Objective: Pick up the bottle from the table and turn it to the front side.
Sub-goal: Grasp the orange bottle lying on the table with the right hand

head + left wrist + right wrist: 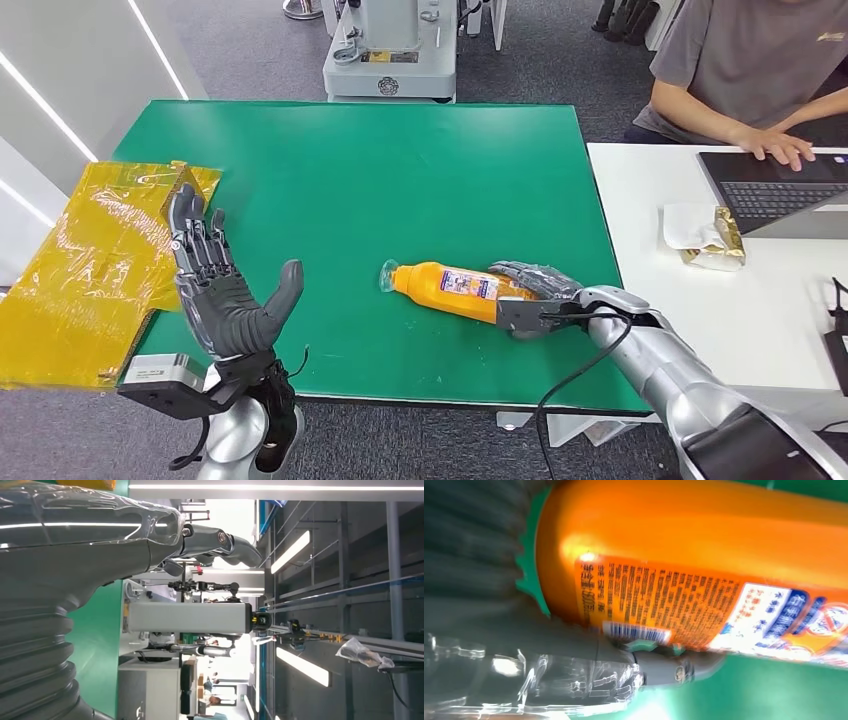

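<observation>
I saw the bottle (452,287) lying on its side on the green tabletop (400,170), cap toward my left hand (222,290). My right hand (535,290) was wrapped around its base end, index finger against the label. My left hand stood raised with fingers spread, holding nothing, well apart from the bottle. Yellow bags (90,270) lay beside it at the tabletop's edge.

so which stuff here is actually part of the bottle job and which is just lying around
Part of the job:
- orange bottle, lying on its side
- right hand, at the bottle's base
- green table

Lying about:
- yellow plastic sheet
- laptop
- foil packet
- left hand, raised, holding nothing
</observation>
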